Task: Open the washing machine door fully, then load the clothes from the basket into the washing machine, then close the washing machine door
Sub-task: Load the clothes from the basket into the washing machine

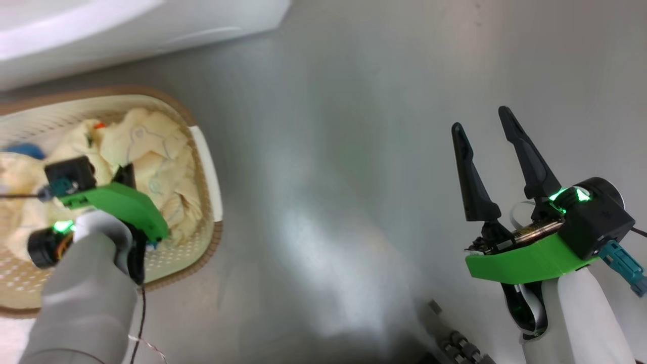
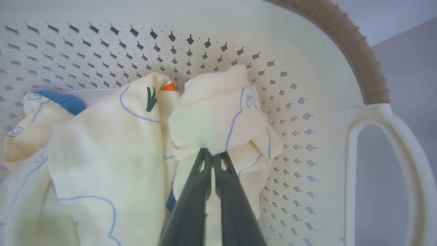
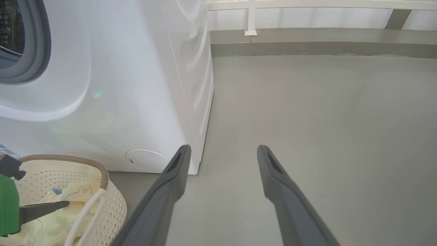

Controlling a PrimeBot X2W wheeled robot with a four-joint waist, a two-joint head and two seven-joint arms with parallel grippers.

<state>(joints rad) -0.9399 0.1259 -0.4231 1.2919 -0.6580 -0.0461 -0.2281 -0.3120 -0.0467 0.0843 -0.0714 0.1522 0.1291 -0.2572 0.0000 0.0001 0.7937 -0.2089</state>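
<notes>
Left claw (image 2: 213, 154) pinched shut on fold of cream clothes (image 2: 218, 116) inside basket (image 2: 307, 68). Basket on floor (image 3: 324, 119) beside washing machine (image 3: 136, 85). Right claw (image 3: 223, 147) open, empty, above floor.

Bare grey floor running to a pale far wall.

The smooth grey poured floor (image 3: 307, 102) has a soft sheen. In the head view it shows broad pale patches of reflected light (image 1: 323, 227) and a few small dark specks. In the right wrist view it ends at a darker grey-green skirting band (image 3: 324, 42) along the far wall. Above the band stand white wall panels (image 3: 307, 18), crossed by a cream horizontal rail (image 3: 307, 4) with a short vertical post (image 3: 251, 20) whose foot rests on the band's top edge.
</notes>
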